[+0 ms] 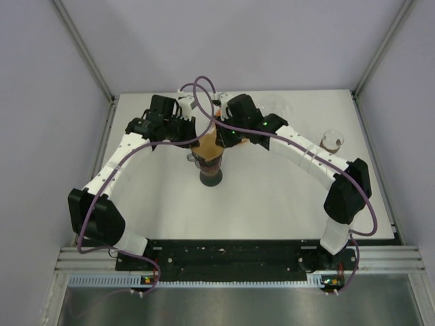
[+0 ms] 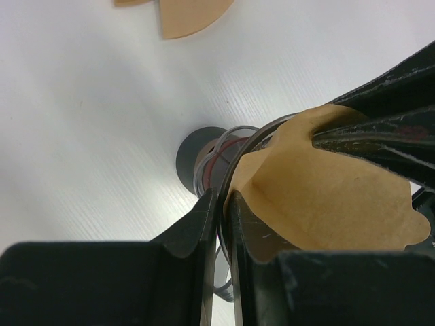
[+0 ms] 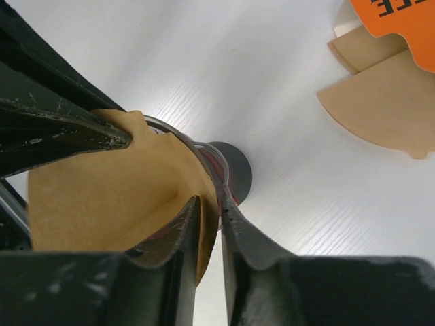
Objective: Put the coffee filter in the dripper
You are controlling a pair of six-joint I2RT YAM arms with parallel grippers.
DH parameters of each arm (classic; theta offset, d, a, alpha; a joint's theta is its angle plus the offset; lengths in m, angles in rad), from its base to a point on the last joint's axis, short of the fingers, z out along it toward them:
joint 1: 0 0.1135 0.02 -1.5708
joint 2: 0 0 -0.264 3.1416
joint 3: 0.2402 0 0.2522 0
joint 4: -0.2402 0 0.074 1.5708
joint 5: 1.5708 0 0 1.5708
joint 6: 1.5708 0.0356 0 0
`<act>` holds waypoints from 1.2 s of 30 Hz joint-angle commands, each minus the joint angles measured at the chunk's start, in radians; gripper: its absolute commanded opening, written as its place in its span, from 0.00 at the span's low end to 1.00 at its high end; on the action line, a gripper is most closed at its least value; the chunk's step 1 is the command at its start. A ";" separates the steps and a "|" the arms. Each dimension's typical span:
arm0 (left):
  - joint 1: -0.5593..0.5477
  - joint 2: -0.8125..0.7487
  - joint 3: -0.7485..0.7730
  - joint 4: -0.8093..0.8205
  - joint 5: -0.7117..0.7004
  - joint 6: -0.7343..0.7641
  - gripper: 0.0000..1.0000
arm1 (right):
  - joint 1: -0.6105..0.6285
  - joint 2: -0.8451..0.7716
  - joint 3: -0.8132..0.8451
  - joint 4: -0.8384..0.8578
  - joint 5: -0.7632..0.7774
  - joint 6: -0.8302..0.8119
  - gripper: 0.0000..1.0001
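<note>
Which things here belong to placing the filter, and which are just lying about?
Job: brown paper coffee filter, pinched by left gripper and right gripper; wire-rimmed dripper on its dark round base.
Lying about: spare brown paper filters; orange packet; small clear glass with brown contents, far right.

A white worktop (image 1: 272, 204) is spreading out beneath me, its fine grain showing in both wrist views. 3 pale lavender-grey walls (image 1: 224, 41) are closing it in at the back and on both sides, and 2 aluminium posts (image 1: 83, 51) are slanting up from the back corners. Soft, even light is falling from above, casting only faint shadows. Along the near edge an aluminium rail (image 1: 88, 261) is running across, with a grey metal sheet (image 1: 238, 305) lying below it.
</note>
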 commanded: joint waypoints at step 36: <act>-0.005 -0.041 -0.009 0.037 0.000 0.033 0.17 | -0.008 -0.316 -0.115 0.174 -0.240 -0.443 0.71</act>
